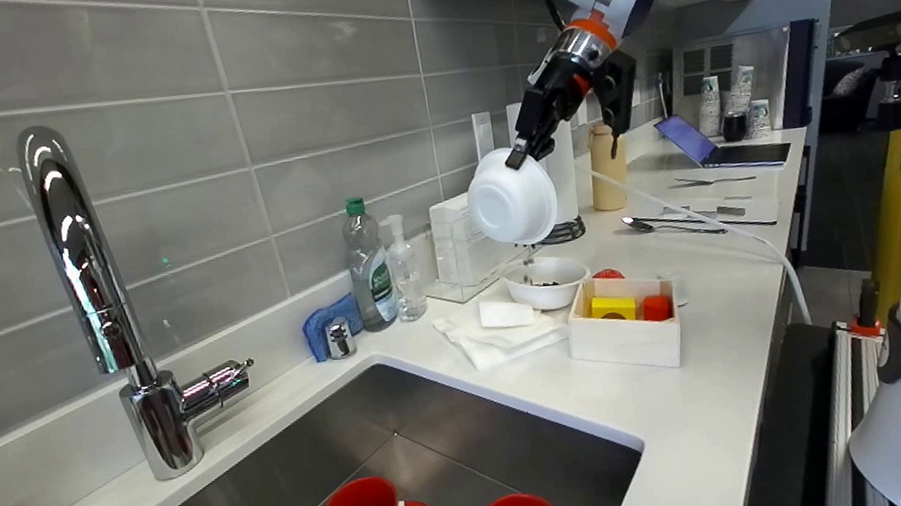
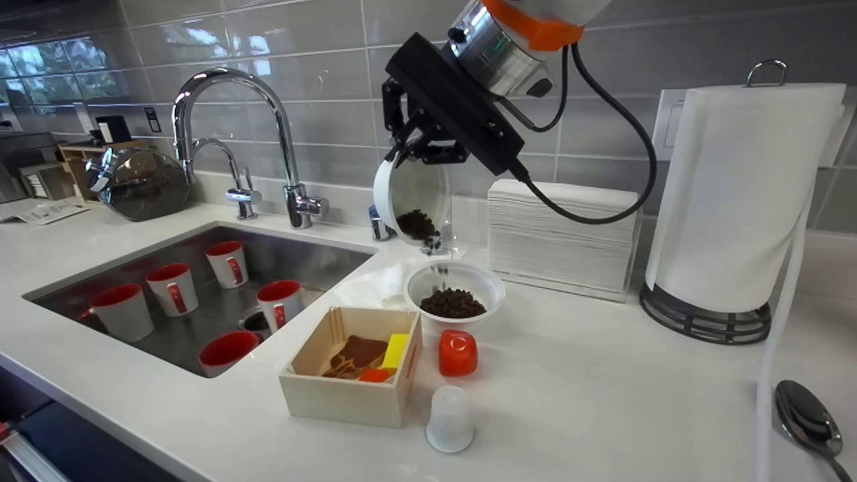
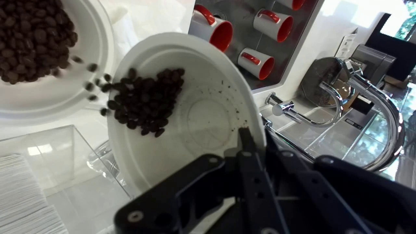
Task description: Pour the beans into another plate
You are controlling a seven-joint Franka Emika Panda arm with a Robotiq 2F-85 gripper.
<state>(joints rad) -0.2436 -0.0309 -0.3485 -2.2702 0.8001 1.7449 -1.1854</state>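
Note:
My gripper [image 3: 255, 143] is shut on the rim of a white bowl [image 3: 208, 97], one finger inside and one outside. The held bowl shows in both exterior views [image 1: 511, 202] [image 2: 383, 194], tipped steeply with its mouth toward the lower dish. Dark beans [image 3: 146, 104] are bunched at its lower edge, and several are falling out. The plate, a white round bowl-like dish [image 2: 494, 294], stands upright on the counter just below. It holds a pile of beans [image 2: 452, 303] and also shows in the wrist view [image 3: 104, 48], partly cut off.
A wooden box [image 2: 341, 402] with toy pieces, a red object [image 2: 458, 353] and a small white cup [image 2: 450, 418] stand close to the plate. A napkin holder [image 2: 562, 241] and a paper towel roll [image 2: 736, 201] stand behind. The sink [image 1: 515, 426] holds several mugs.

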